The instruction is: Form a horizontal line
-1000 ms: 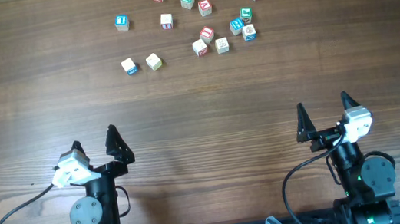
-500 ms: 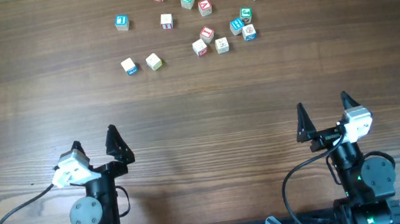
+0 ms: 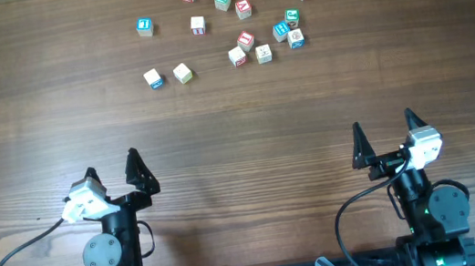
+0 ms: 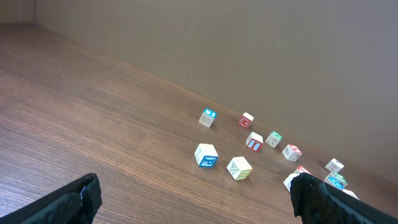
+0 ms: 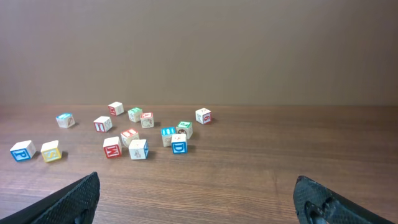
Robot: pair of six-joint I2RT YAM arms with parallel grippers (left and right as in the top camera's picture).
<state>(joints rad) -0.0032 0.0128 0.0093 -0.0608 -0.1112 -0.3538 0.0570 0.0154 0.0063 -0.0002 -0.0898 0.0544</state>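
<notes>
Fourteen cubes [image 3: 237, 56] lie scattered along the table's [image 3: 238, 133] far edge, most of them apart, a few close together right of centre, not in a row. Open wood separates them from the near edge, where the left gripper [image 3: 112, 163] and right gripper [image 3: 383, 121] gape wide, holding nothing.

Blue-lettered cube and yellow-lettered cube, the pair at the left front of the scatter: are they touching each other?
Apart. The overhead view shows a plain gap between the blue-lettered cube and the yellow-lettered cube; the left wrist view shows the same gap.
</notes>
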